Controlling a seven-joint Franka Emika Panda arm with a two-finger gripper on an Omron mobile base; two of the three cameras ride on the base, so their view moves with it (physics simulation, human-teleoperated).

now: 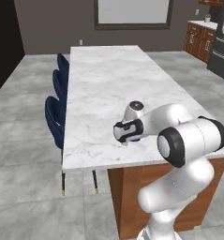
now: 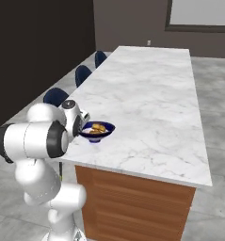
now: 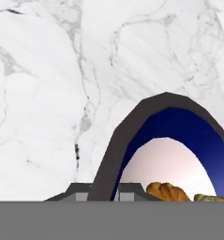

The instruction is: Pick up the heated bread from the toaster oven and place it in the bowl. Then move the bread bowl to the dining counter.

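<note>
A: Bowl (image 2: 98,131) at lower left of centre in the right base view — held just above the dining counter (image 2: 147,99), near its front edge. Bread (image 2: 98,127) inside, golden, lying on the white interior. Same seen in the hand view: bread (image 3: 167,191) at the bottom, right of centre, dark rim of the bowl (image 3: 132,129) arching over it.

B: Jaws?

A: Closed on the bowl's rim, judging by the hand view — gripper (image 3: 104,191) with one tip on each side of the rim wall. Gripper (image 1: 127,133) in the left base view at centre, low over the counter (image 1: 104,84), a sliver of blue just beneath it.

B: Step in hand?

A: Final one, by the look of it: bread already in, bowl still held over the marble. Probably setting down. Next move calls for lowering the bowl onto the counter, parting the jaws and drawing the hand straight up and back, without dragging the rim toward the edge.

B: Surroundings, obstacles?

A: Chairs (image 1: 56,101) dark blue, along the left side of the island in the left base view — well apart from the bowl. Marble around the bowl bare. Main risk judged: bowl close to the near edge, so a sideways tug on release could tip it off.
</note>
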